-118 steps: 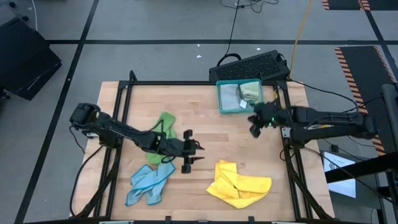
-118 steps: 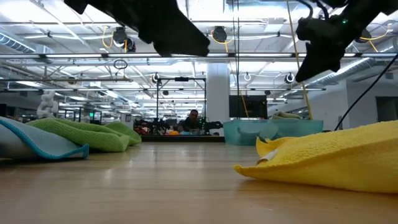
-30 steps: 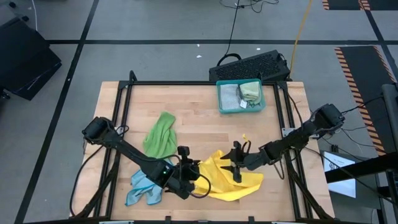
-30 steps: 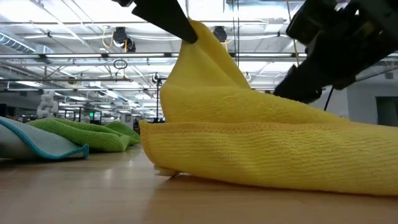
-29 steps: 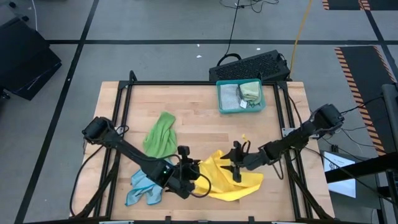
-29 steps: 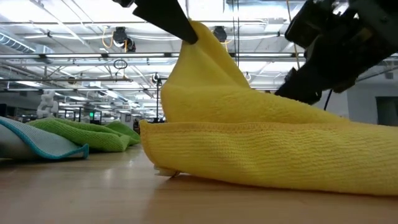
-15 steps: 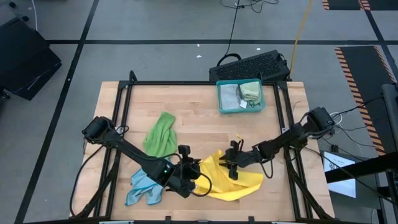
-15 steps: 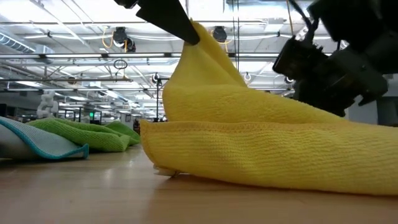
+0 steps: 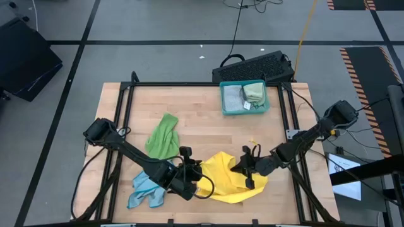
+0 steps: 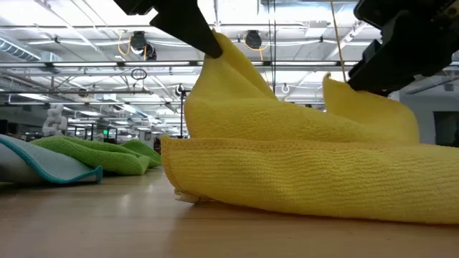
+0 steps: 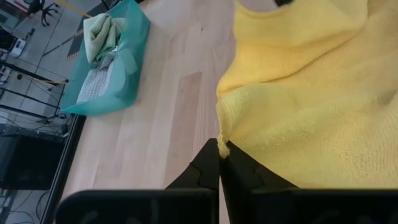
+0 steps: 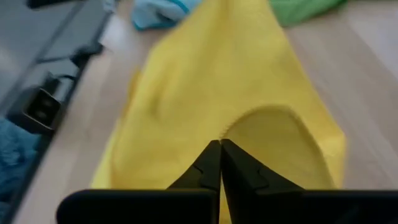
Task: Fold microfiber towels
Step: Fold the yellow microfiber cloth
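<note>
The yellow towel [image 9: 228,183] lies bunched on the table near its front edge, between my two grippers. My left gripper [image 9: 198,172] is shut on its left end and holds that end up as a peak [image 10: 219,44]. From the right, my right gripper [image 9: 238,166] is shut on a second raised flap [image 10: 362,107]. A bright green towel [image 9: 163,135] and a light blue towel [image 9: 149,188] lie loose on the table's left half. A teal tray [image 9: 224,101] at the back holds a grey towel [image 9: 233,96] and a pale green towel [image 9: 254,92]. My left gripper pinches the yellow towel's hemmed edge [image 11: 223,147] at a corner between its two shut fingers, slanting down from the table's left. That end stands lifted off the table; the rest lies on the wood. My right gripper pinches a curved edge of the yellow towel [image 12: 227,129] between its shut fingers, slanting down from the table's right. The pinched flap [image 10: 337,84] stands up above the bunched cloth, which rests on the table.
A black case [image 9: 255,65] lies beyond the table's far edge behind the tray. A black frame rail [image 9: 126,107] runs along the table's sides. Bare wood [image 9: 202,120] shows between the tray and the towels.
My right gripper has taken hold of the yellow towel's edge after coming down from near the tray toward the table's front; a flap of the towel now stands lifted under it. My left gripper has shut on the towel's left end and raised it.
</note>
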Motion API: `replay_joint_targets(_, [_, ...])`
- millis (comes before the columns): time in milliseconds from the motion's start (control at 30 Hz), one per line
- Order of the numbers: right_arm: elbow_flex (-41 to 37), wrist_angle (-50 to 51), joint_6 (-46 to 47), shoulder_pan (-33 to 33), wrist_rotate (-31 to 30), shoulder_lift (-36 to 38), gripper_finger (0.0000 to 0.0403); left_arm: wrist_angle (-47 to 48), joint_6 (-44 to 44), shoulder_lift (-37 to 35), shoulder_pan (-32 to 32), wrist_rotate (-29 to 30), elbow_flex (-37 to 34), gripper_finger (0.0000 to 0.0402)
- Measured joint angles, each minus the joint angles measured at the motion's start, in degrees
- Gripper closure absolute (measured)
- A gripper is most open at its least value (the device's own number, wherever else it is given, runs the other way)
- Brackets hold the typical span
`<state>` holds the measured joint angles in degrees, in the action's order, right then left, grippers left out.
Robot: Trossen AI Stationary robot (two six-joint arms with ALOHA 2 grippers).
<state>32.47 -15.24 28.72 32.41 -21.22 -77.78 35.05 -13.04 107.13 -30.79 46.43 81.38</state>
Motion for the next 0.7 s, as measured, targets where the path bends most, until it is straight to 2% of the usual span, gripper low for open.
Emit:
replay_joint_targets(100, [0.0,7.3,4.1,2.1,-2.6,2.6,0.0401,1.7,-1.5,0.0,-0.2,0.0,0.0,0.0394])
replay_joint_targets(200, [0.0,15.8,10.5,5.0,-2.7,5.6,0.0402,6.7,-5.8,0.0,-0.5,0.1,0.0,0.0389])
replay_joint_targets(433, [0.0,32.1,28.5,13.7,-4.3,8.0,0.0401,25.7,-24.2,0.0,-0.4,1.8,0.0,0.0392])
replay_joint_targets(567, [-0.1,37.3,37.7,14.3,-10.3,8.0,0.039,28.9,-28.6,0.0,-0.4,2.1,-0.2,0.0393])
replay_joint_targets(700, [-0.1,36.3,36.9,12.6,-13.5,8.0,0.0346,28.4,-28.3,0.0,-0.4,2.1,-0.2,0.0396])
